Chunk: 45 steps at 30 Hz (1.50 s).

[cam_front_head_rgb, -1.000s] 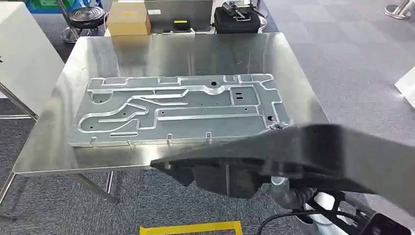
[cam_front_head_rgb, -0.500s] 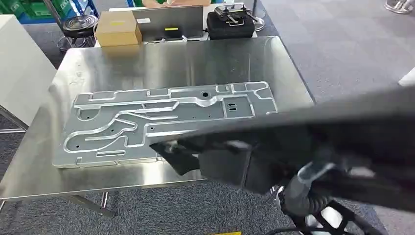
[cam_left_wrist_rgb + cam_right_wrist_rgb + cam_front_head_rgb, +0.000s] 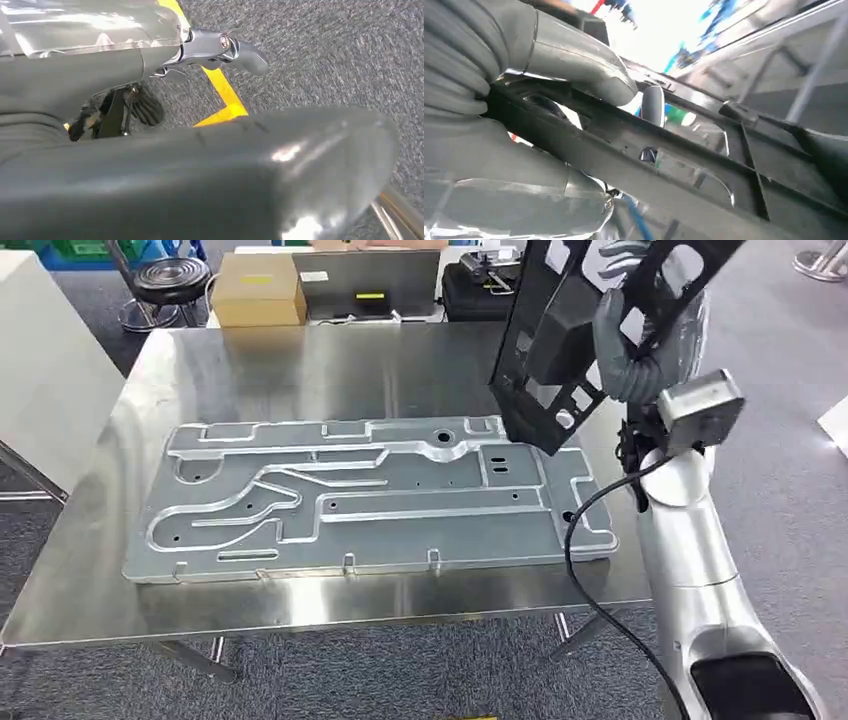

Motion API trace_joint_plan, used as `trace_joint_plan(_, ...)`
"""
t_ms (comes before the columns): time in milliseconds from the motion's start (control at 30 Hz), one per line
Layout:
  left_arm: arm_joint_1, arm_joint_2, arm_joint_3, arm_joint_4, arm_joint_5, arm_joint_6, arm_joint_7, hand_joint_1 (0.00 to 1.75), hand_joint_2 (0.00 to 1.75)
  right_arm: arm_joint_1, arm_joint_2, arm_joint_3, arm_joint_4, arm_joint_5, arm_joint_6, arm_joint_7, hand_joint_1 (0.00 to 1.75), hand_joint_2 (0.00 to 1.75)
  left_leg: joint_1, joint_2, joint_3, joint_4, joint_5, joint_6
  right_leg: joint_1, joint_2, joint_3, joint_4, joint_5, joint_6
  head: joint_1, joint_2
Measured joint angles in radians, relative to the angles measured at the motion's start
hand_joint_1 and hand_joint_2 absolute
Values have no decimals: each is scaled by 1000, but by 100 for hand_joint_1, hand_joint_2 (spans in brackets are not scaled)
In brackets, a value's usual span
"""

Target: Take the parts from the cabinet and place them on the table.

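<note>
- Right robot hand grips the black frame part, held up above the bench.
- Left robot hand: grip unclear.
- Setting down remains.

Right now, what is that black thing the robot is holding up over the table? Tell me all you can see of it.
The black part is a flat frame that looks like moulded plastic, with ribs, open cut-outs and a boxy block on one face. The right hand grips it, thumb and fingers wrapped around a bar of the frame. It stands steeply tilted, nearly on edge, above the far right end of the metal table, its lower corner over the big grooved aluminium plate. Whether it touches the plate I cannot tell.
</note>
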State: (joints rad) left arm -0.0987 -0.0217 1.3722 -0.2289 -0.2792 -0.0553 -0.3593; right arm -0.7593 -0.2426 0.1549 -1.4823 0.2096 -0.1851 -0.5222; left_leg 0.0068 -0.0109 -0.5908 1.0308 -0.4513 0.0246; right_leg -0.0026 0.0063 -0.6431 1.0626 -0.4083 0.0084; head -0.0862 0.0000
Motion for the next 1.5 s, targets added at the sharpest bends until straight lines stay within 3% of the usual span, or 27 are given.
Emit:
trace_joint_plan(133,-5,-2,0,1,0,-1,1,0,0,-95,2,6,134,120,-34,27,175,175,-1,1,-12,-3,0,-17,13,1,4,-32,-17,-13,0,0)
trace_joint_plan(200,-6,1,0,1,0,-1,1,0,0,-114,5,8,170,129,-34,28,175,175,-2,2,-12,5,-12,-28,0,-3,19,-51,-11,-21,0,0)
trace_joint_plan(233,-5,0,0,2,0,-2,1,0,0,-125,8,10,183,143,-39,29,175,175,-4,3,-26,42,-33,-35,-1,-4,25,-55,-13,-25,0,0)
trace_joint_plan(300,-6,2,0,2,0,-6,1,0,0,-153,12,30,222,226,-54,58,175,175,0,4,-100,191,-101,-42,0,-6,29,-55,-17,-32,0,0)
trace_joint_plan(333,-5,2,0,2,0,-8,0,0,0,-167,16,42,242,276,-57,72,175,175,1,4,-140,264,-124,-46,0,-6,31,-54,-19,-34,0,0)
trace_joint_plan(367,-4,2,0,2,0,-11,0,0,0,-182,22,68,275,367,-59,95,175,175,3,4,-168,307,-127,-49,0,-5,32,-53,-21,-34,0,0)
trace_joint_plan(400,-5,2,0,2,0,-13,0,0,0,-199,32,94,307,445,-60,118,175,175,5,4,-169,296,-103,-50,-1,-2,34,-51,-23,-34,0,0)
trace_joint_plan(433,-5,2,-1,2,0,-15,0,0,0,-221,44,126,344,532,-59,145,175,175,6,4,-150,243,-62,-50,-1,1,35,-48,-26,-33,0,0)
trace_joint_plan(500,-10,2,-2,2,0,-18,-5,0,0,-272,80,219,429,732,-44,214,175,175,6,7,-69,57,38,-45,-1,8,39,-38,-35,-29,0,0)
trace_joint_plan(567,-18,2,-2,2,0,-19,-7,0,0,-315,123,310,520,855,-45,267,175,175,-1,9,-43,-1,34,-33,7,13,33,-31,-40,-22,0,0)
trace_joint_plan(667,-20,1,-2,2,-1,-19,-10,0,0,-346,169,386,601,924,-26,285,175,175,1,4,-45,-1,36,-24,6,8,35,-37,-40,-11,0,0)
trace_joint_plan(700,-20,-2,-2,2,-1,-20,-10,0,0,-364,188,414,631,968,1,295,175,175,12,6,-40,-11,41,-17,8,8,32,-32,-48,-7,0,0)
trace_joint_plan(733,-20,-3,-2,2,2,-21,-11,0,0,-382,207,442,665,1006,27,303,175,175,10,5,-36,-16,41,-15,7,4,26,-10,-64,-2,0,0)
trace_joint_plan(833,-22,-4,0,2,2,-22,-10,0,0,-410,289,539,774,1104,120,330,175,175,11,6,-32,-16,39,-9,-2,1,-75,197,-160,11,0,0)
trace_joint_plan(867,-22,-5,2,2,2,-22,-10,0,0,-411,318,573,818,1122,151,336,175,175,11,5,-31,-15,38,-10,-4,0,-107,254,-173,12,0,0)
trace_joint_plan(900,-21,-5,3,2,2,-22,-8,0,0,-411,347,602,855,1136,178,343,175,175,12,6,-29,-15,36,-11,-6,-1,-120,268,-160,13,0,0)
trace_joint_plan(933,-22,-9,5,2,2,-23,-8,0,0,-411,376,627,885,1146,199,351,175,175,12,5,-26,-14,33,-14,-8,-2,-108,230,-124,12,0,0)
trace_joint_plan(1000,-22,-16,10,2,2,-25,-8,0,0,-420,427,666,937,1158,235,366,175,175,12,4,-21,-11,27,-20,-9,-2,-35,64,-27,6,0,0)
trace_joint_plan(1033,-22,-19,11,2,2,-26,-8,0,0,-431,440,676,957,1158,250,370,175,175,12,3,-20,-10,24,-24,-9,-1,-7,-9,-5,0,0,0)
trace_joint_plan(1067,-22,-21,13,2,2,-28,-8,0,0,-438,464,693,986,1160,270,377,175,175,5,2,-23,-8,22,-29,-1,-1,4,-25,-17,-3,0,0)
trace_joint_plan(1167,-21,-24,19,2,2,-36,-11,0,0,-442,499,717,1037,1163,340,414,175,175,10,2,-19,-16,25,-46,5,1,7,-31,-20,-15,0,0)
trace_joint_plan(1233,-20,-27,20,2,2,-47,-14,0,0,-441,516,725,1073,1161,407,449,175,175,14,5,-18,-8,11,-57,-5,-3,22,-51,-12,-30,0,0)
trace_joint_plan(1267,-18,-29,20,2,2,-52,-15,0,0,-442,522,728,1092,1159,434,464,175,175,13,6,-37,40,-21,-59,-4,-2,23,-53,-11,-38,0,0)
trace_joint_plan(1367,-18,-29,20,2,0,-53,-15,0,0,-435,539,733,1126,1153,485,489,175,175,14,5,-143,268,-117,-67,0,1,24,-52,-13,-42,0,0)
trace_joint_plan(1400,-18,-29,19,2,0,-54,-15,0,0,-433,542,733,1137,1147,504,505,175,175,14,6,-163,301,-117,-67,1,2,24,-50,-14,-43,0,0)
trace_joint_plan(1433,-17,-29,20,2,0,-55,-13,0,0,-432,544,733,1146,1140,517,522,175,175,14,6,-155,278,-91,-67,0,2,25,-47,-16,-41,0,0)
trace_joint_plan(1500,-17,-30,19,2,0,-57,-12,0,0,-433,549,733,1153,1133,536,562,175,175,16,6,-84,127,-6,-66,-1,2,28,-40,-22,-36,0,0)
